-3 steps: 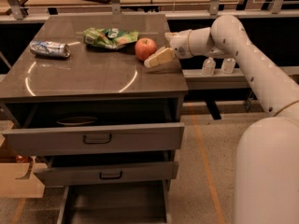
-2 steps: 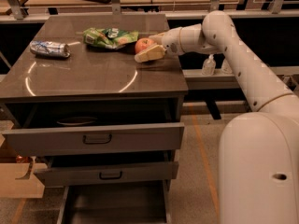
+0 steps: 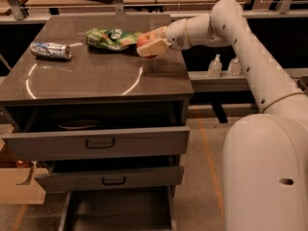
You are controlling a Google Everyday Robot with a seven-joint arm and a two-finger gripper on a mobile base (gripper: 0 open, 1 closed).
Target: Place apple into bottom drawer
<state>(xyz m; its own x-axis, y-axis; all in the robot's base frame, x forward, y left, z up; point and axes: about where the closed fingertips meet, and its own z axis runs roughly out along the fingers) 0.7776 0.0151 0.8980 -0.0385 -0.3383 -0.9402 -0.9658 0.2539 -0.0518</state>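
The red apple (image 3: 143, 38) is at the back right of the grey cabinet top (image 3: 96, 76), beside the green snack bag. My gripper (image 3: 150, 43) reaches in from the right and is shut on the apple, one tan finger (image 3: 155, 47) across its front and the other behind it. The apple looks held just above the surface. The bottom drawer (image 3: 120, 213) stands pulled out at the foot of the cabinet, its flat grey floor bare.
A green snack bag (image 3: 108, 37) and a silver can (image 3: 51, 50) lie on the top. Two grey drawers with black handles (image 3: 100, 142) (image 3: 113, 180) are partly open above the bottom drawer. A cardboard box (image 3: 19, 186) stands at left. Two bottles (image 3: 215, 65) stand on a shelf at right.
My gripper moved left onto the apple and closed around it. The apple now sits slightly higher and further left than before.
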